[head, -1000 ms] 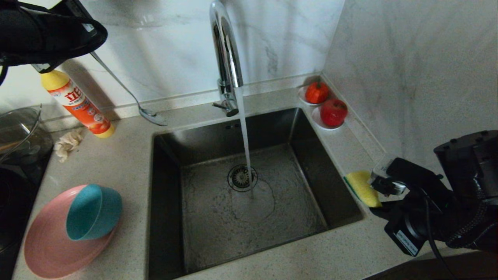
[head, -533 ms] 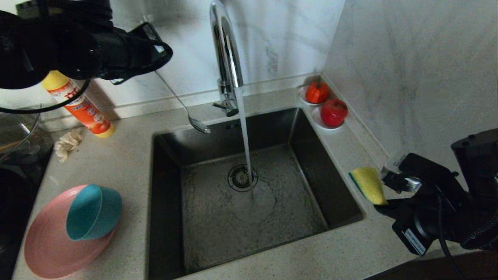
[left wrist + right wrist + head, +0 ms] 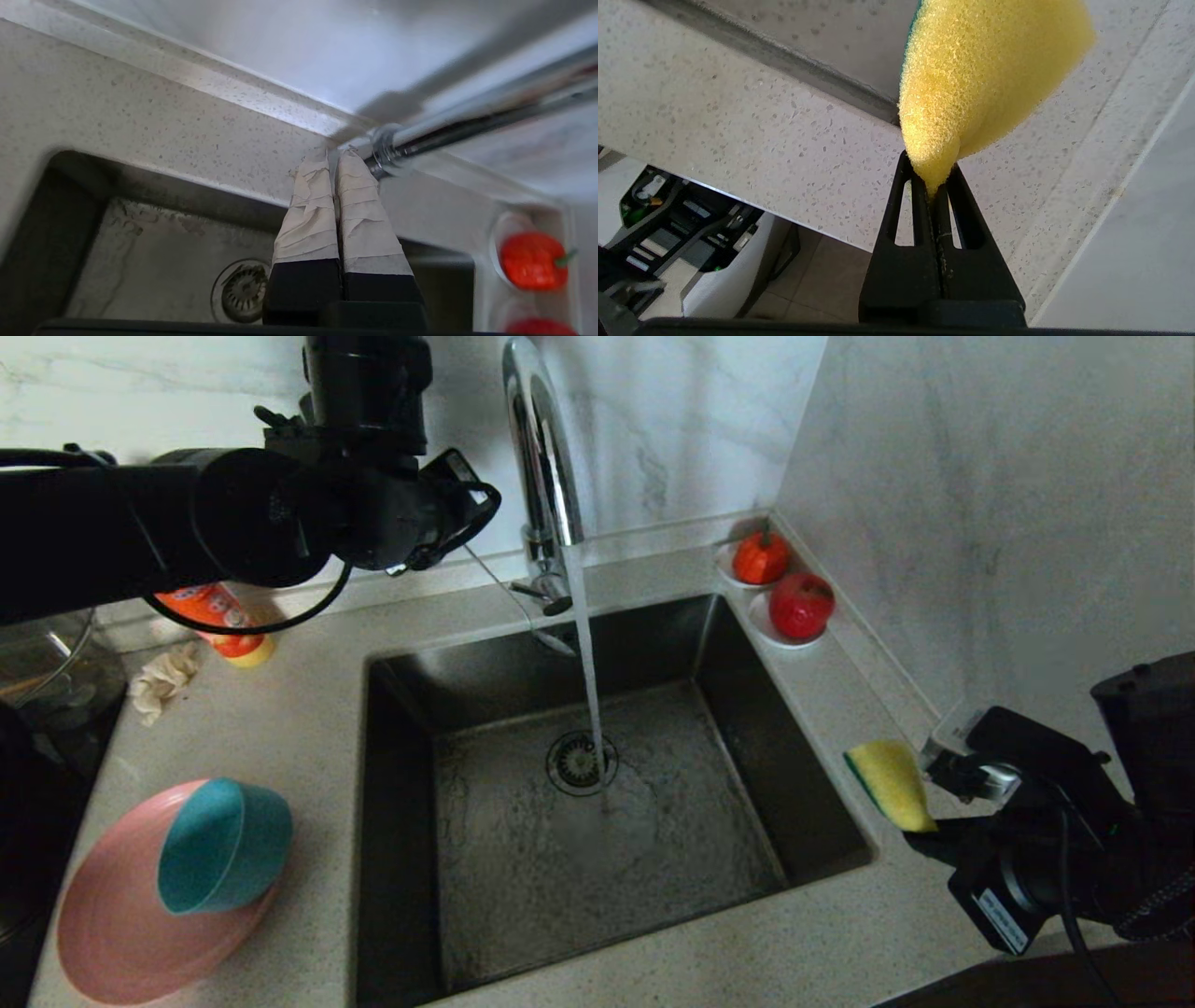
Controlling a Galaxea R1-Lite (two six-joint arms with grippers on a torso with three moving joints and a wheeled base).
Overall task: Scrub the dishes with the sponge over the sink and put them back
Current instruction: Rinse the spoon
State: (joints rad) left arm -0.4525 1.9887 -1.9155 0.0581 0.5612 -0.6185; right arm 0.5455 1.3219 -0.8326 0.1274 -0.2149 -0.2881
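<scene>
My left gripper (image 3: 459, 534) is up at the back by the tap (image 3: 541, 448), shut on the handle of the silver spoon (image 3: 556, 640). The spoon hangs down over the back edge of the sink (image 3: 485, 868), just left of the running water. In the left wrist view the taped fingers (image 3: 308, 210) are pressed together, left gripper (image 3: 332, 156). My right gripper (image 3: 924, 821) hovers over the counter at the sink's right rim, shut on the yellow sponge (image 3: 892, 784), and the right gripper (image 3: 930, 179) pinches one end of the sponge (image 3: 985, 70). The teal bowl (image 3: 219, 845) leans on the pink plate (image 3: 112, 933), front left.
An orange detergent bottle (image 3: 224, 625) and a beige rag (image 3: 163, 681) sit back left, partly behind my left arm. A glass pot (image 3: 47, 663) stands at the far left. Two saucers with red fruit (image 3: 761, 560) (image 3: 800, 605) occupy the back right corner.
My left arm has swung right with the spoon, from above the detergent bottle to the tap at the sink's back edge. The right gripper with the sponge has barely shifted.
</scene>
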